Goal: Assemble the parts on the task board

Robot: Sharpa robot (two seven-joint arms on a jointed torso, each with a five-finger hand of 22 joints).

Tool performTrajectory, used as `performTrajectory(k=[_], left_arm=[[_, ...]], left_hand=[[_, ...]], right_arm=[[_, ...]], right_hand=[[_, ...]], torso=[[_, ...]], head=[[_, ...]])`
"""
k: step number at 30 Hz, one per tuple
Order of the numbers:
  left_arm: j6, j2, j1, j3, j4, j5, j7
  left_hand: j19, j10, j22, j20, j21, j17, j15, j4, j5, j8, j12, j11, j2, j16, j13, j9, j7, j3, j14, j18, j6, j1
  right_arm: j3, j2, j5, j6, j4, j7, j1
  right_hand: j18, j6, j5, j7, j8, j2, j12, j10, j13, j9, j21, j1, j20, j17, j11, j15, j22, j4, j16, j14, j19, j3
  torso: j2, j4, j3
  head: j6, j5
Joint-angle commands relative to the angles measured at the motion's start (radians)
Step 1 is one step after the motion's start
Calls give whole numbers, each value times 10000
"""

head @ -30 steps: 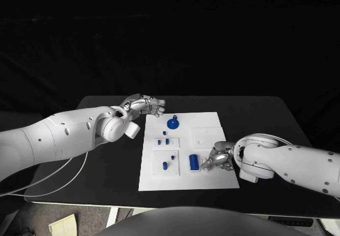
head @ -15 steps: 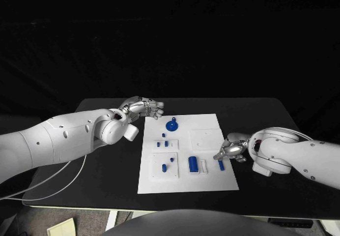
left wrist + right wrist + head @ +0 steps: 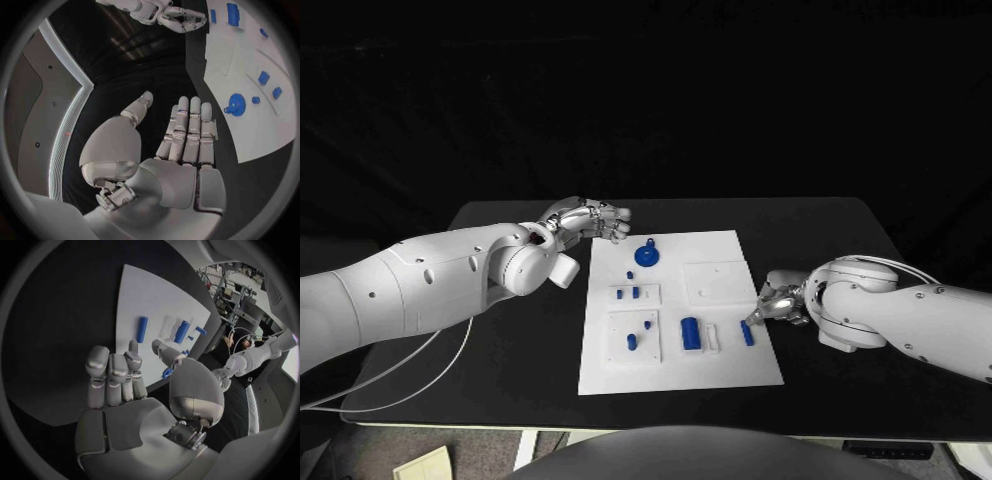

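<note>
The white task board point(image 3: 718, 370) lies mid-table. On it a round blue disc with a knob point(image 3: 648, 255) sits at the far end, two small blue pieces point(image 3: 635, 293) lie left of centre, and a blue cylinder point(image 3: 689, 333) lies near the front. A thin blue bar point(image 3: 747, 334) lies free by the right edge. My right hand point(image 3: 776, 303) hovers just beyond that bar, fingers spread and holding nothing; its wrist view shows the bar point(image 3: 142, 329) and cylinder point(image 3: 182, 331). My left hand point(image 3: 591, 218) is flat and open at the board's far left corner, near the disc point(image 3: 237, 105).
Two more small blue pieces point(image 3: 640, 333) stand in the front left plate. A white raised strip point(image 3: 717, 338) lies between cylinder and bar. A thin cable point(image 3: 430, 350) trails off the table's left side. Black tabletop point(image 3: 834, 240) surrounds the board.
My right hand has moved clear of the thin blue bar, uncovered it on the board's right side, and drawn back to the right edge. The left hand has barely moved.
</note>
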Motion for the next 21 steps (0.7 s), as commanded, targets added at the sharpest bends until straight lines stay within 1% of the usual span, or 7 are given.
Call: performTrajectory(k=[1,3,8,10,13,16,21], left_arm=[[156,15,8,8,21,61,75],[159,22,8,8,17,61,75],[159,21,8,8,26,61,77],[154,5,8,8,35,61,76],[151,-25,8,8,38,61,66],[147,-50,9,8,44,61,67],[152,-60,9,8,50,61,66]], left_hand=[[13,-38,13,79,-37,14,51,-33,-11,21,33,-10,111,-40,-13,-15,-20,-24,31,179,-45,15],[13,-37,14,79,-38,15,51,-33,-11,21,33,-11,111,-41,-14,-15,-20,-24,32,179,-45,14],[14,-37,16,79,-39,17,51,-32,-11,21,33,-11,110,-43,-14,-15,-20,-25,33,179,-46,14],[14,-37,16,79,-39,17,51,-32,-11,21,33,-11,110,-43,-14,-15,-20,-25,33,179,-46,14],[14,-37,16,79,-40,17,51,-32,-11,21,33,-11,110,-44,-15,-15,-20,-26,33,179,-46,13],[14,-37,17,79,-41,19,51,-32,-12,21,33,-11,107,-45,-15,-16,-20,-27,33,179,-46,12],[15,-37,19,79,-42,21,51,-32,-12,21,33,-11,104,-47,-16,-16,-20,-29,34,179,-46,11]], right_arm=[[-15,63,-575,397,-48,-257,-30],[-25,127,-625,380,-79,-256,-80],[-49,332,-760,412,-205,-297,-350],[-57,367,-854,445,-231,-303,-418],[-64,446,-1040,351,-289,-313,-530],[-67,541,-1379,257,-337,-304,-597],[-72,724,-1980,259,-392,-342,-720]], right_hand=[[742,47,-13,27,57,-41,-47,90,10,17,-36,23,-24,11,9,-20,-9,32,-41,27,-7,46],[742,48,-13,27,57,-47,-48,91,10,18,-34,19,-21,12,9,-18,-9,39,-41,28,-7,47],[742,51,-13,28,58,-58,-50,93,11,21,-30,9,-14,14,10,-14,-7,55,-41,32,-7,46],[742,51,-13,28,58,-58,-50,93,11,21,-30,9,-14,14,10,-14,-7,55,-41,32,-7,46],[741,52,-13,29,58,-79,-53,95,12,24,-26,-13,-4,15,12,-10,-6,78,-42,34,-7,40],[740,52,-13,30,57,-92,-55,95,12,26,-23,-23,2,16,13,-7,-4,92,-43,37,-7,38],[742,54,-13,30,57,-113,-58,98,13,29,-18,-36,11,18,14,-5,-3,114,-44,40,-7,37]], torso=[[-3,16,-6],[-5,14,-8],[-1,15,-6],[0,19,-4],[4,20,0],[-3,0,-3],[-3,12,1]], head=[[-23,-43],[-24,-48],[-37,-42],[-48,-34],[-52,-29],[-67,-14],[-91,-11]])
